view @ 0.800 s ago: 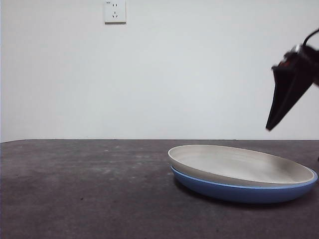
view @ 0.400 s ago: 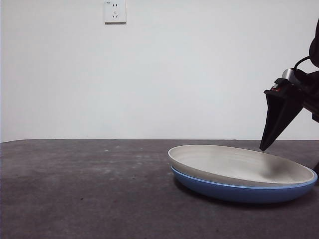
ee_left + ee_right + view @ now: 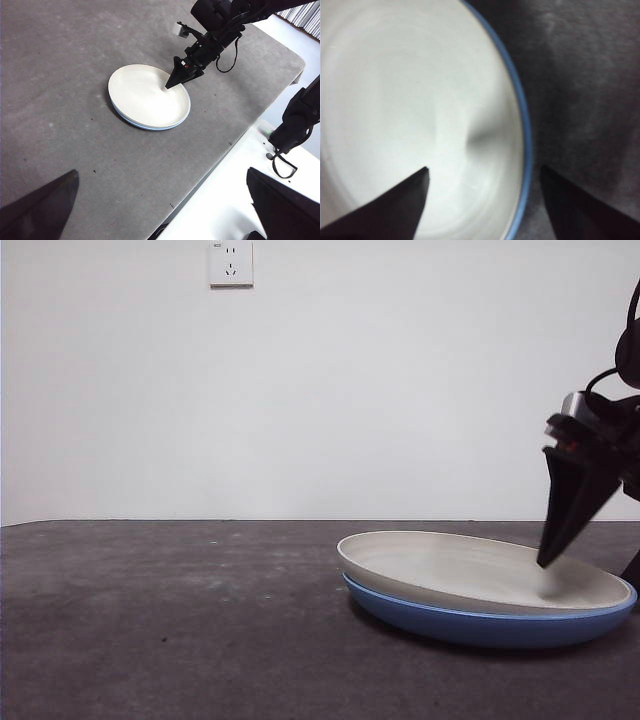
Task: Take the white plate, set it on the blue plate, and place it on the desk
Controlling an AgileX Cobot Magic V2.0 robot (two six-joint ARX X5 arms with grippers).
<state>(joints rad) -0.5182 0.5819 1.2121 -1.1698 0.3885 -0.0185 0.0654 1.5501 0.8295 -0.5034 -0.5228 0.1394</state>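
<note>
Right gripper (image 3: 548, 562) lower; white plate (image 3: 470, 570) in blue plate (image 3: 480, 625).

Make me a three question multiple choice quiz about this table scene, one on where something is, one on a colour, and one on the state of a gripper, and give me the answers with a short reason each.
1. Where is the white plate?
A. Stacked on the blue plate
B. Alone on the desk, apart from the blue plate
C. Lifted in the air

2. What colour is the rim that shows just under the white plate's edge?
A. Red
B. Blue
C. Green

3. How do the jaws of the right gripper stand?
A. Shut on the white plate
B. Shut with nothing between them
C. Open, one jaw over the plate's inside, the other beyond its rim

Answers:
1. A: front view shows the white plate resting in the blue one.
2. B: a blue rim line runs beside the white edge in the right wrist view.
3. C: right wrist view shows a wide gap between the jaws, spanning the rim.
</note>
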